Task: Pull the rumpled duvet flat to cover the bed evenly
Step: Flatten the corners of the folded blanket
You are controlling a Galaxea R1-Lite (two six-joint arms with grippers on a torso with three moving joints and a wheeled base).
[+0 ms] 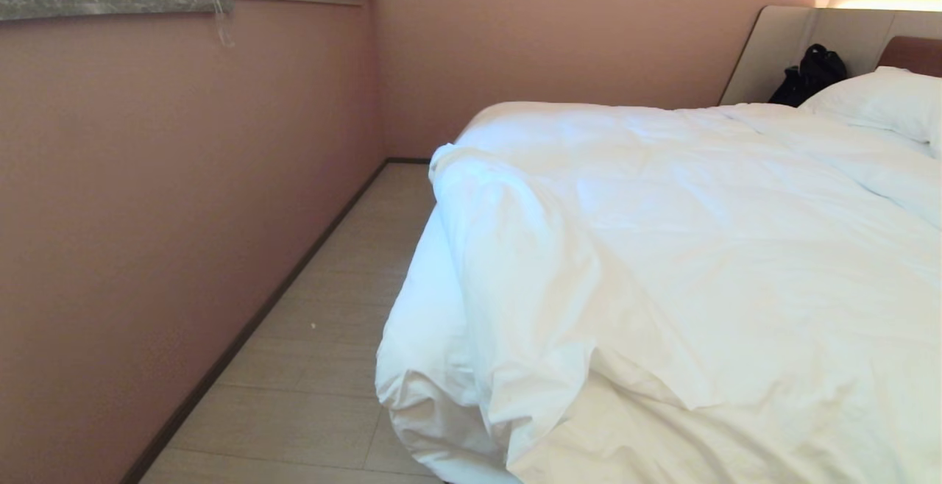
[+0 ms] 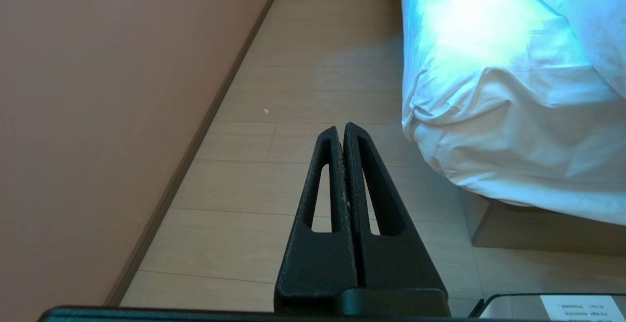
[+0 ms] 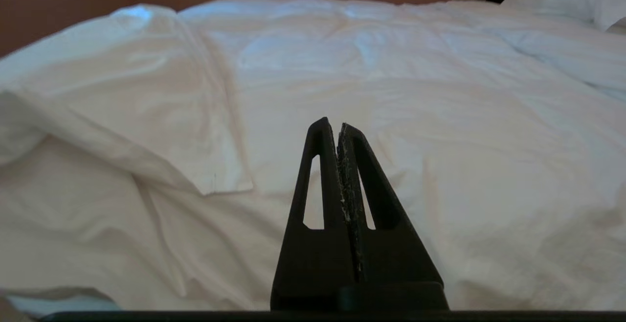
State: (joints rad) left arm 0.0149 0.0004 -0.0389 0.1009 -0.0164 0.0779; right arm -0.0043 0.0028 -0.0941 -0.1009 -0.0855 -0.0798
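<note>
The rumpled duvet [image 1: 699,248] lies white and puffy over the bed [image 1: 423,300], with one corner folded back along the near left side [image 1: 500,248]. In the right wrist view that folded flap [image 3: 146,116] rests on the duvet [image 3: 440,116] ahead of my right gripper [image 3: 333,125], which is shut, empty and held above the cover. My left gripper [image 2: 341,128] is shut and empty over the floor, left of the bed's hanging corner [image 2: 513,131]. Neither arm shows in the head view.
A pink wall [image 1: 162,212] runs along the left, leaving a strip of pale wood floor [image 1: 316,351] beside the bed. A pillow [image 1: 883,101], a black bag [image 1: 809,76] and the padded headboard [image 1: 773,50] sit at the far end. The taupe plinth [image 2: 538,229] shows under the mattress.
</note>
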